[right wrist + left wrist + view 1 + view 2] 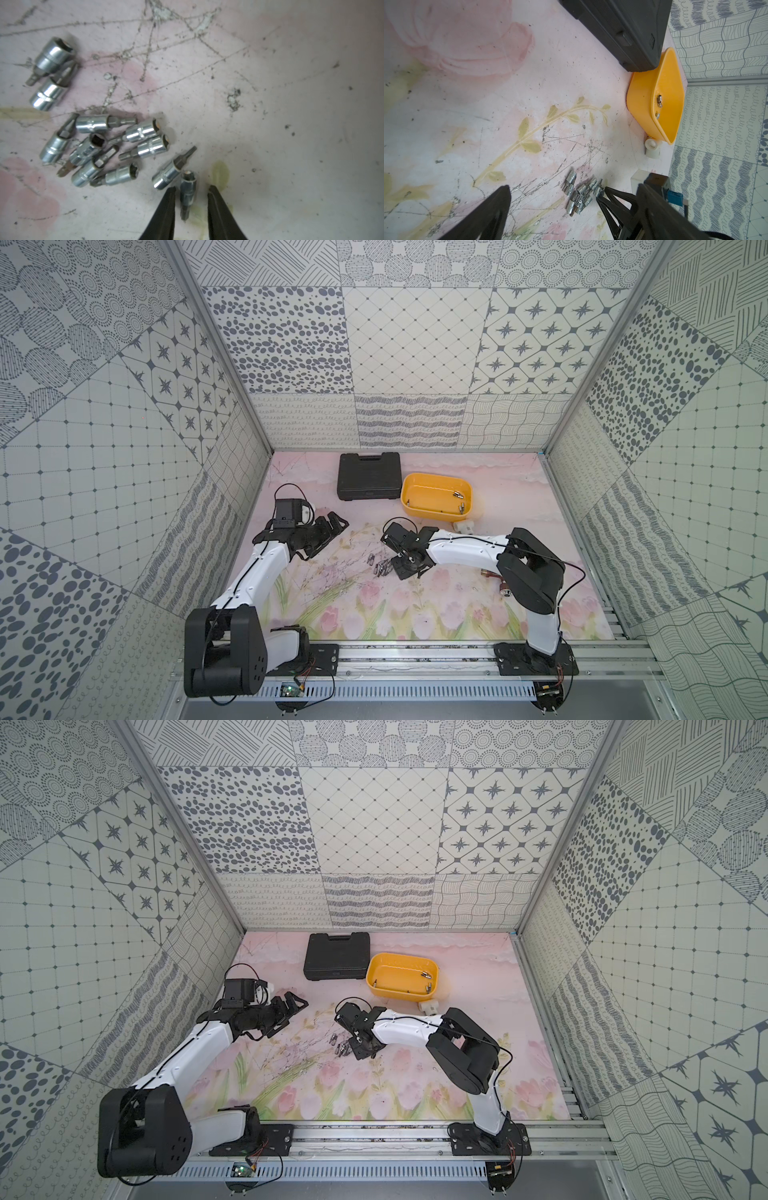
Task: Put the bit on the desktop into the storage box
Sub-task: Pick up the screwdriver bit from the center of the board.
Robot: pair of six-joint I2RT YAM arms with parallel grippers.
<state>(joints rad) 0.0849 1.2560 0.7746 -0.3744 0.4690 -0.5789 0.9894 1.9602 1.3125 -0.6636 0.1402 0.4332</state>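
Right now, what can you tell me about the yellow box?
The storage box is a shallow yellow plastic tub, rectangular with rounded corners, no lid. It sits upright on the flowery desktop beside the black case; whether they touch is unclear. A few silver bits lie inside, and a white fitting sits by its front corner.

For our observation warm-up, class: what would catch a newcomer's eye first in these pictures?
The bright yellow plastic tub at the far side of the floral tabletop, beside a black ribbed plastic tool case. Then the heap of shiny steel socket bits mid-table, where the right gripper straddles one bit, jaws closing.
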